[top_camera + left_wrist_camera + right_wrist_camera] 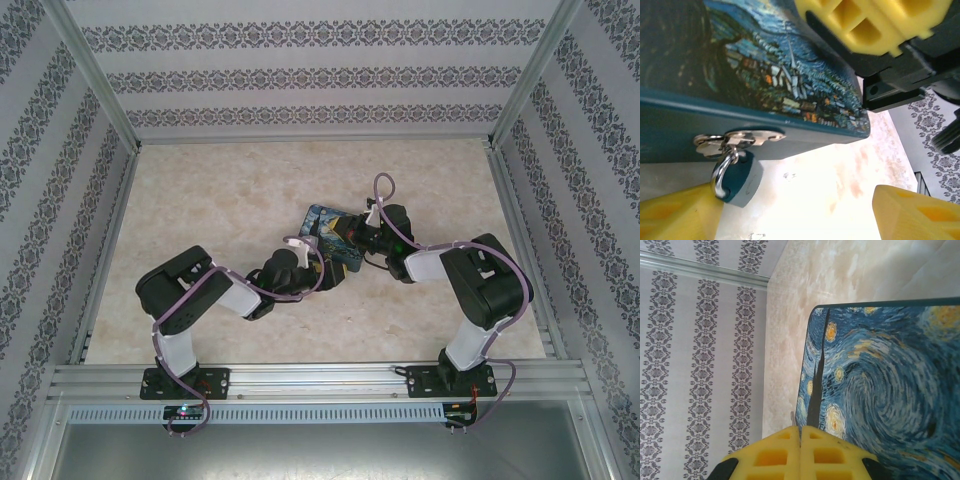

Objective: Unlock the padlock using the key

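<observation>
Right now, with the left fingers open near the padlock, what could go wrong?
The padlock hangs loose from the hasp, right beside one of the left fingers; closing could push it aside instead of gripping it. The right fingers hover close over the box, so the two arms could collide.

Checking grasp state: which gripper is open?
The left gripper: its yellow pads stand wide apart, the padlock beside one. The right gripper has its pads pressed together.
</observation>
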Robot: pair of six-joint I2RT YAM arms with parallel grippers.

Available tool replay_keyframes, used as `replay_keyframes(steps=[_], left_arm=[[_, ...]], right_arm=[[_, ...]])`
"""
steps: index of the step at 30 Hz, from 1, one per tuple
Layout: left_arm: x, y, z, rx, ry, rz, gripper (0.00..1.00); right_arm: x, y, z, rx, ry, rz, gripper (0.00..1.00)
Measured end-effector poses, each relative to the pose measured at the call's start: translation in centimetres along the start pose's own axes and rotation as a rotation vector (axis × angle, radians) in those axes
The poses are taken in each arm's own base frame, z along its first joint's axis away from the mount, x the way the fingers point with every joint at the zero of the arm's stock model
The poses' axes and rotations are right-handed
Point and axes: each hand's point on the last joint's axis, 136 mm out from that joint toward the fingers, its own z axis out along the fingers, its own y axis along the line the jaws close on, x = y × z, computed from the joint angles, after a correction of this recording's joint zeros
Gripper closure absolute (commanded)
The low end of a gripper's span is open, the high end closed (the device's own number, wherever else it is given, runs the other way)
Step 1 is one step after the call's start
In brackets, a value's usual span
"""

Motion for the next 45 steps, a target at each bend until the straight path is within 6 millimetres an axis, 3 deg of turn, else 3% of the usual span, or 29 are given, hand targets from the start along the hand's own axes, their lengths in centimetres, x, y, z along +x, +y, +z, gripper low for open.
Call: replay_keyframes(steps=[14, 25, 45], left_arm=[[-0.2, 0.6, 0.5, -0.004, -0.033, -0.054, 0.25], [-0.8, 1.9, 0.9, -0.028, -0.098, -0.097, 0.47], [-0.6, 3.7, 1.0, -0.109, -0.119, -0.118, 0.77]], right_arm=[[0.0, 0.1, 0.0, -0.012, -0.005, -0.002, 1.00], [-0.3, 0.1, -0.1, -0.012, -0.011, 0.000, 1.00], [-0.4, 0.1, 0.0, -0.017, -0.013, 0.013, 1.00]])
